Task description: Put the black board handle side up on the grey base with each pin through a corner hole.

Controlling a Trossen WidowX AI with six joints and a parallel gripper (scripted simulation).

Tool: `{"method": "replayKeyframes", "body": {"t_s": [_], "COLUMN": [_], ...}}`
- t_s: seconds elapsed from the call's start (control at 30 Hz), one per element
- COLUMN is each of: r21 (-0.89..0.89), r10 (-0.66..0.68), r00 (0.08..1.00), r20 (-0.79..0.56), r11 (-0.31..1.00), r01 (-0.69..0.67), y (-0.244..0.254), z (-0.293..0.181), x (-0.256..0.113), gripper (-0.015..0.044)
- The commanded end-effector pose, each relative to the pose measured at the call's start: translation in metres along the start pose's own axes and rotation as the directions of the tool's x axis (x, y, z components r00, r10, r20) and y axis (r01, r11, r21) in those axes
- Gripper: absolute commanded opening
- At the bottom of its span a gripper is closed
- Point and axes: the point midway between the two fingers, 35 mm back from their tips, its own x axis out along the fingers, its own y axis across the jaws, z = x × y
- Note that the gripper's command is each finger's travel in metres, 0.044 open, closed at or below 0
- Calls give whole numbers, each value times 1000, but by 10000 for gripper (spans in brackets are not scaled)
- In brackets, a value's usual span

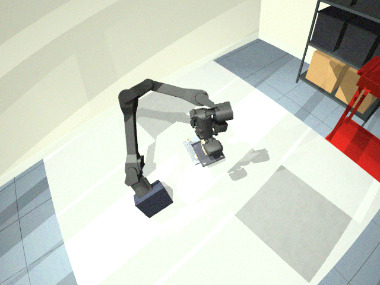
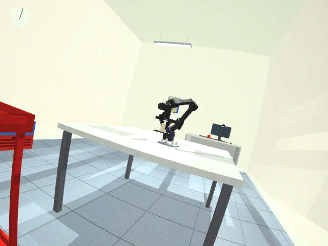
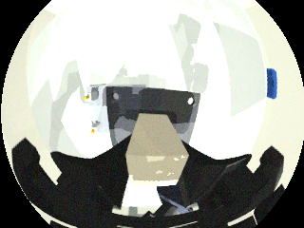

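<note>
Board hangs below the gripper, its beige handle clamped between the fingers (base partly beneath).
</note>
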Motion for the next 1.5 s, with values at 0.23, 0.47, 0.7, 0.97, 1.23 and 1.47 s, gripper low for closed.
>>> {"method": "replayKeyframes", "body": {"t_s": [0.23, 0.47, 0.7, 0.97, 1.23, 1.47], "r21": [-15, -23, -31, -38, -35, -36], "r10": [9, 14, 20, 27, 21, 21], "r00": [1000, 1000, 1000, 1000, 1000, 1000], "r20": [14, 12, 9, 6, -6, -6], "r11": [1000, 1000, 999, 999, 999, 999], "r01": [-8, -13, -20, -27, -21, -21], "y": [31, 49, 67, 83, 78, 79], "z": [1, -1, -4, -8, -8, -8], "x": [-4, -4, -4, -4, 1, 3], "gripper": [0, 0, 0, 0, 0, 0]}}
